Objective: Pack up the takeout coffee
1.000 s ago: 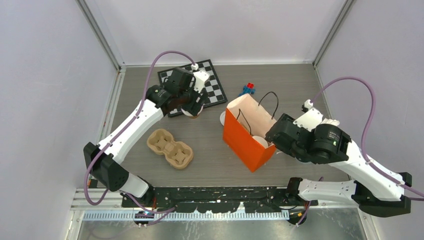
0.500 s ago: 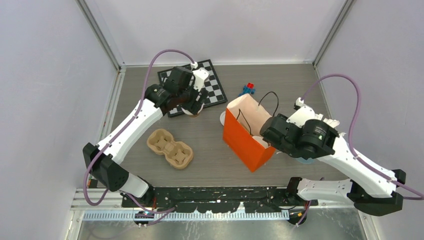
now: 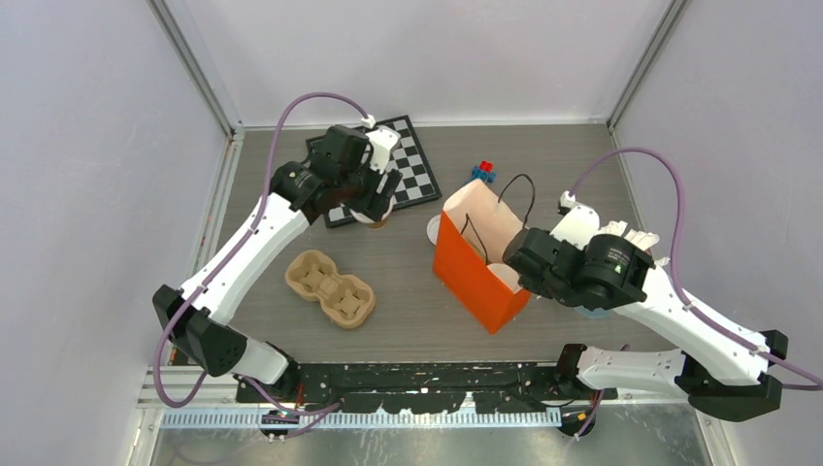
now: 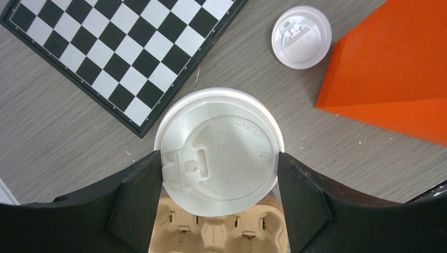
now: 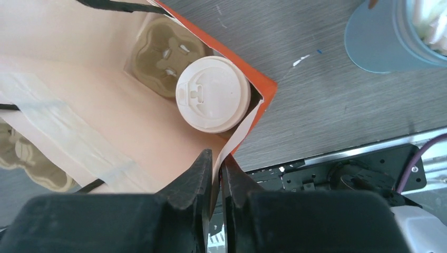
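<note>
While packing stands midway on the grey wood-grain worktop, the stiff orange paper bag stands centre-right. The right tool pinches its near wall, jaws pressed on the paper (to steady the mouth, I judge). One lidded kraft cup sits inside. The left tool, spread wide, clasps a second cup beside the far-left chessboard. Next: carry it level, rightward, over the bag.
</note>
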Controlling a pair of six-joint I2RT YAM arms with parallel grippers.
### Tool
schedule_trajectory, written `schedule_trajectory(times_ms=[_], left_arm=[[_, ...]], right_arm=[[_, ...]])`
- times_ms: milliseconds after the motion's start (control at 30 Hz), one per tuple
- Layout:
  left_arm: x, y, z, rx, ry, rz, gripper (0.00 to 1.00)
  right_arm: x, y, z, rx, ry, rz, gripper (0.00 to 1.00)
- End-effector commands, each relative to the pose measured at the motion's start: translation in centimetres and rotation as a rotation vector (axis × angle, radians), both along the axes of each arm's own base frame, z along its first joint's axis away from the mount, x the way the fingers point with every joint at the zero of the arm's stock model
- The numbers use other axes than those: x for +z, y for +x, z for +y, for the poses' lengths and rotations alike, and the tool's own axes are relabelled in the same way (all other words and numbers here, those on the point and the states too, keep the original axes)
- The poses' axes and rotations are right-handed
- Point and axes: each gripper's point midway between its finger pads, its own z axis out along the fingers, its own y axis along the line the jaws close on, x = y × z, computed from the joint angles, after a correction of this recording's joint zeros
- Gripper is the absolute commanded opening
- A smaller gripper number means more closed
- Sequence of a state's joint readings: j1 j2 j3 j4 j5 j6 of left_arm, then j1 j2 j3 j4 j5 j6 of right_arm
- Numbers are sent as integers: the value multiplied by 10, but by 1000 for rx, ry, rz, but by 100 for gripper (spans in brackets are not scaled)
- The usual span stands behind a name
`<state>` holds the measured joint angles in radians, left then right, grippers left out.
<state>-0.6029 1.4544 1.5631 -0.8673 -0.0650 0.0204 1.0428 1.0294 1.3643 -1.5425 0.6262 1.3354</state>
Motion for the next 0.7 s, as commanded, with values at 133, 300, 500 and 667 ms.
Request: schedule_trajectory(times_ms=[133,300,500,667], left_arm=[[72,-17,5,10,-113,-93,60],[98,-38,-4,-65,-201,-81,61],[123,-67,-5,-119,-294,-76,59],[145,-87,-14,-235,-371,-114,59]], right_arm=[[23,13,37,250,15,-70,15],[27,15,51,387,1,-99,15],[32,18,66,546,-14,-155,14],[33,19,76,638,-9,-211,14]])
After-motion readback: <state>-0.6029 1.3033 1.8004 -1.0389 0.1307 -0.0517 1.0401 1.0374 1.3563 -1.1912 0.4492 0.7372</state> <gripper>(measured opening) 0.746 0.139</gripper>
